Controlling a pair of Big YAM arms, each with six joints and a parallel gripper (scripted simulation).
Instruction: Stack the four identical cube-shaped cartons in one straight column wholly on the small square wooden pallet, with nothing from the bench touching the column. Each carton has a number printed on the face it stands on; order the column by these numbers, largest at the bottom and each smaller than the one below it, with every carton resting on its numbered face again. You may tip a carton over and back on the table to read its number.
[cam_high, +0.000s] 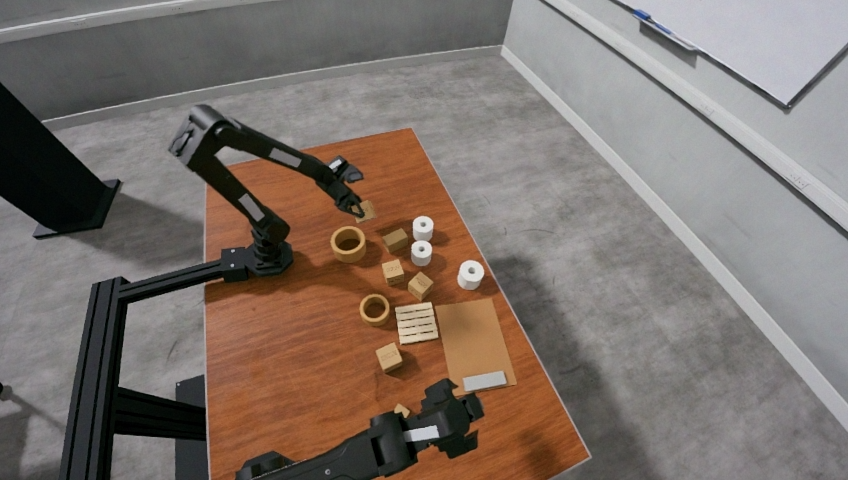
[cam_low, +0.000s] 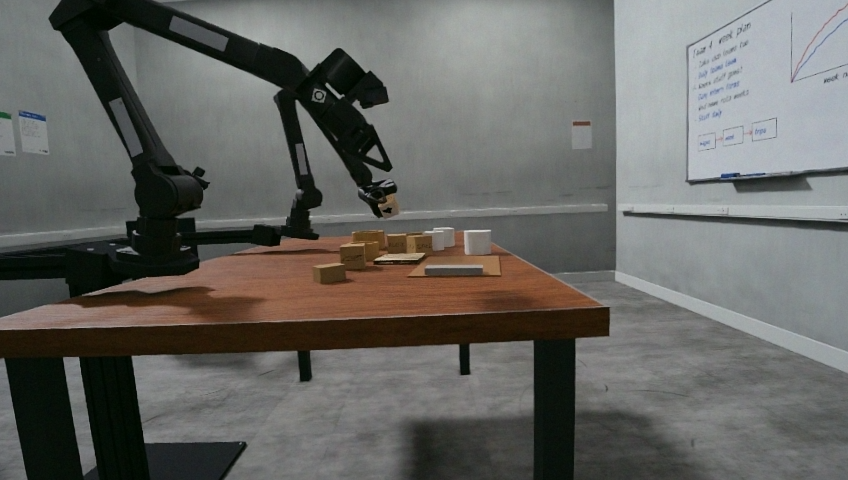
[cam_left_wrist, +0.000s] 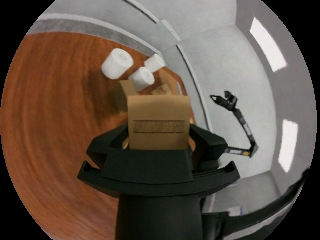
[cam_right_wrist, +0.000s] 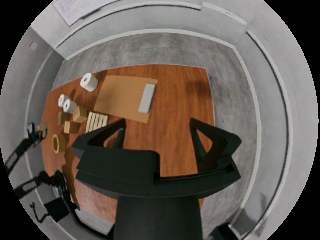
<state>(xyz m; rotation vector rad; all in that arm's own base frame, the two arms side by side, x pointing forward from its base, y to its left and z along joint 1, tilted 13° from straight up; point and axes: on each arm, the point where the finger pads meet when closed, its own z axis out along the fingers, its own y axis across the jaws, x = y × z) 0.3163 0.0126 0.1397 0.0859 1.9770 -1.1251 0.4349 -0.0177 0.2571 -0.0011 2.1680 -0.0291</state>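
My left gripper (cam_high: 359, 210) (cam_low: 379, 198) (cam_left_wrist: 158, 121) is shut on a carton (cam_high: 368, 211) (cam_low: 389, 206) (cam_left_wrist: 159, 112), held above the table; a dark mark shows on one face, too small to read. My right gripper (cam_high: 462, 417) (cam_right_wrist: 157, 121) is open and empty, high over the near part of the table. Two cartons (cam_high: 392, 273) (cam_high: 420, 286) (cam_right_wrist: 80, 114) (cam_right_wrist: 70, 127) stand close together beyond the pallet (cam_high: 416, 330) (cam_right_wrist: 97, 120). Another carton (cam_high: 389, 358) (cam_low: 352, 256) stands on its near side. The pallet is bare. The numbered undersides of the standing cartons are hidden.
Several white rolls (cam_high: 470, 274) (cam_high: 421, 253) stand near the far cartons. A plain brown block (cam_high: 395, 240) (cam_left_wrist: 125, 95), two tan rings (cam_high: 348, 255) (cam_high: 374, 321) and a small block (cam_high: 401, 410) (cam_low: 329, 273) stand around. A brown sheet (cam_high: 470, 333) bears a grey bar (cam_high: 484, 381) beside the pallet.
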